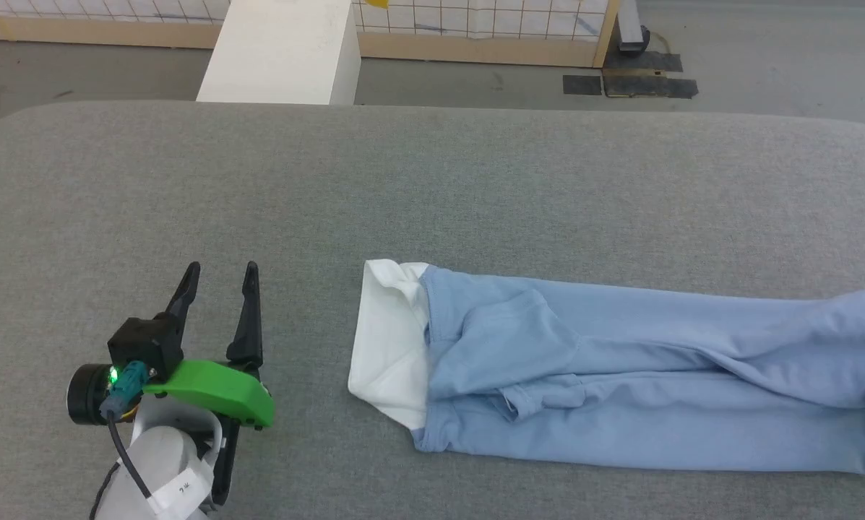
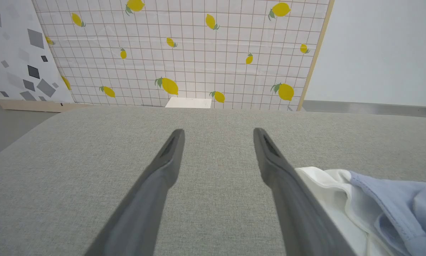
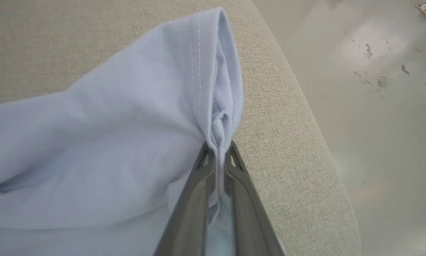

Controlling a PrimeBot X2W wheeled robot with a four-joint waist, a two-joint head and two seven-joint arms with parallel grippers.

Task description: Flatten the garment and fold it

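Light blue garment (image 1: 620,390): flat on grey bench (image 1: 432,180) as a long narrow band, folded lengthwise, white collar (image 1: 389,347) at its left end. Sleeve (image 1: 519,347) doubled over the band just right of the collar.

Left tool (image 1: 222,269): off the garment's collar end, near but apart. Fingers spread wide, nothing between them, bare bench beneath.

Right tool (image 3: 218,146): at the garment's far right end. Fingers pressed together, pinching a stitched hem fold, cloth bunched into a ridge at the pinch.

White box (image 1: 280,50): past the bench, well behind the garment.
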